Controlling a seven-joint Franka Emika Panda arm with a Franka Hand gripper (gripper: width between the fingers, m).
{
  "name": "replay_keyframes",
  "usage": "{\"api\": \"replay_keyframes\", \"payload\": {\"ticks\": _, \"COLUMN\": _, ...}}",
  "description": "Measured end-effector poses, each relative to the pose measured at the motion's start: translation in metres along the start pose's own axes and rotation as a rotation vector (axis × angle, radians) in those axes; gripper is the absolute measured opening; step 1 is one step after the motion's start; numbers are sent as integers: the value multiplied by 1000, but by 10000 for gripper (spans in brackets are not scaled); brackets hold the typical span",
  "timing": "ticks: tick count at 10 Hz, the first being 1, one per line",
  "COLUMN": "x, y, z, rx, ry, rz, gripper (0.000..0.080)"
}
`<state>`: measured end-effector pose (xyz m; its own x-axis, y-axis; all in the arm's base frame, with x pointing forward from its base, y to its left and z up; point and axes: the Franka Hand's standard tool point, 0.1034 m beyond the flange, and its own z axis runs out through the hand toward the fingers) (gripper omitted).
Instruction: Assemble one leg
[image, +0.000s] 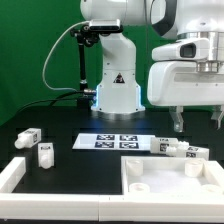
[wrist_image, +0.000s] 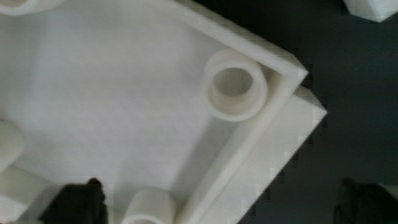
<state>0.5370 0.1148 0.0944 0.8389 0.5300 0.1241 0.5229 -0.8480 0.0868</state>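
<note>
The white square tabletop lies at the front on the exterior view's right, its raised rim and round screw sockets facing up. Two legs lie on the exterior view's left. Two more legs lie behind the tabletop. My gripper hangs open and empty above the tabletop's far right part. In the wrist view my gripper is over a tabletop corner, with one socket near that corner and another between my dark fingertips. Part of a leg shows at the top right in the wrist view.
The marker board lies on the black mat in front of the robot base. A white L-shaped wall piece stands at the front on the exterior view's left.
</note>
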Motion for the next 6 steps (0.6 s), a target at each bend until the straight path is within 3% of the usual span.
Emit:
{"api": "replay_keyframes", "payload": {"ticks": 1, "x": -1, "y": -2, "z": 1, "rx": 1, "ry": -1, "rz": -27, "gripper": 649}}
{"api": "replay_keyframes", "payload": {"ticks": 2, "x": -3, "y": -19, "z": 3, "rx": -13, "ry": 33, "rz": -129, "gripper": 649}}
{"api": "replay_keyframes", "payload": {"ticks": 4, "x": -24, "y": -50, "z": 12, "rx": -5, "ry": 54, "rz": -234, "gripper": 649}}
{"api": "replay_keyframes", "payload": {"ticks": 6, "x": -25, "y": -51, "z": 12, "rx": -10, "ry": 61, "rz": -321, "gripper": 649}}
